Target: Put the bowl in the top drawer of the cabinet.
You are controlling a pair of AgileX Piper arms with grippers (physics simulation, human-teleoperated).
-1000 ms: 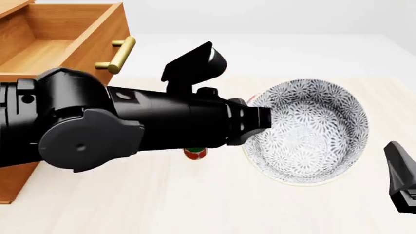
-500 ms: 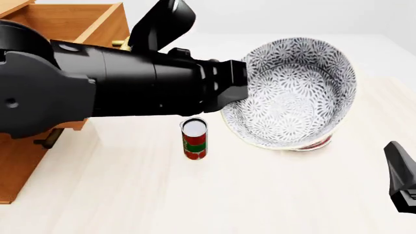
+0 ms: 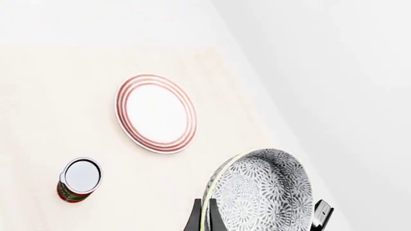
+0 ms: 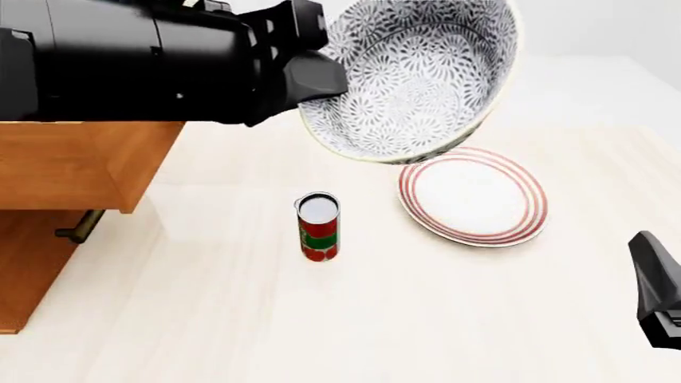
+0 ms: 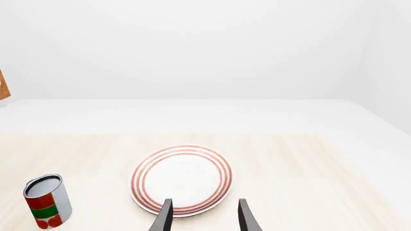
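The patterned bowl hangs tilted in the air above the table, its opening facing the front camera. My left gripper is shut on its rim on the cabinet side. In the left wrist view the bowl is at the lower right, with a dark fingertip at its right edge. The top drawer juts out of the cabinet at the left, and my left arm hides its inside. My right gripper rests low at the right edge, its fingers open and empty.
A flat white plate with red rings lies on the table under the bowl's right side. A red and green can stands upright left of it. The lower drawer's brass handle shows under the top drawer.
My left gripper has lifted the bowl up and to the left, towards the cabinet, uncovering the plate beneath it. The can and the right arm have not moved.
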